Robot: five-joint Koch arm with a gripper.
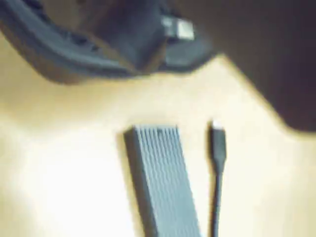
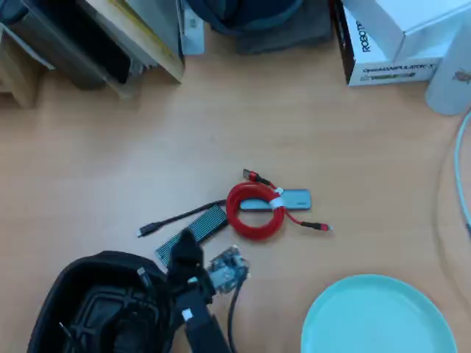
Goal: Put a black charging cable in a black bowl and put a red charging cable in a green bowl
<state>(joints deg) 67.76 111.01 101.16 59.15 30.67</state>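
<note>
We see the gripper (image 2: 184, 246) over the black bowl's (image 2: 73, 276) rim, its grip impossible to judge, while the red charging cable (image 2: 256, 211) lies coiled beside the green bowl (image 2: 379, 318).

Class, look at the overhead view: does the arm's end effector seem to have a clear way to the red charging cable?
Probably yes. The end effector sits just beside the red charging cable, which lies uncovered on the table. Only the flat ribbed grey hub lies between them, low enough to pass over.

Black plastic arm (image 2: 200, 323), small white label, bare circuit board (image 2: 227, 268) at side, black wire trailing; dark claw (image 2: 184, 246).
</note>
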